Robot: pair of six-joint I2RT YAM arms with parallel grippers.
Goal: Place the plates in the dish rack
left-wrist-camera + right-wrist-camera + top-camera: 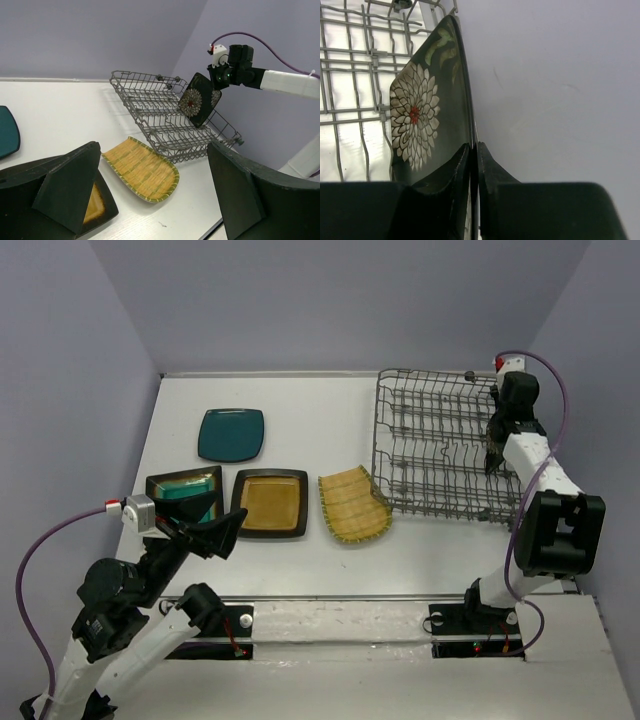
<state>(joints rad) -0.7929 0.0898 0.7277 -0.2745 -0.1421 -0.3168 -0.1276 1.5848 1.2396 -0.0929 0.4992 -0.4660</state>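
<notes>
Closed on the black plate with the white flower [417, 117], the right gripper [474, 150] is seen at the right side of the dish rack [432, 454]. The plate's rim is pinched between the two fingers, and the plate is held upright on edge, with its flowered face turned toward the rack's wires. Its lower edge is seen down at the rack's right-hand rim in the left wrist view; whether it is seated between the tines cannot be told.

The left gripper [152, 150] is held wide open with nothing between its fingers, above the near left part of the table [300, 400]. It is placed over the near edge of the dark-rimmed teal plate [183, 490].

Four plates are laid flat on the table, outside the rack. The plain teal plate [231, 434] is set farthest back. The dark-rimmed mustard plate [270, 503] is placed just beside the dark-rimmed teal one. The yellow ribbed plate [353, 505] is found just beside the rack's near left corner.
</notes>
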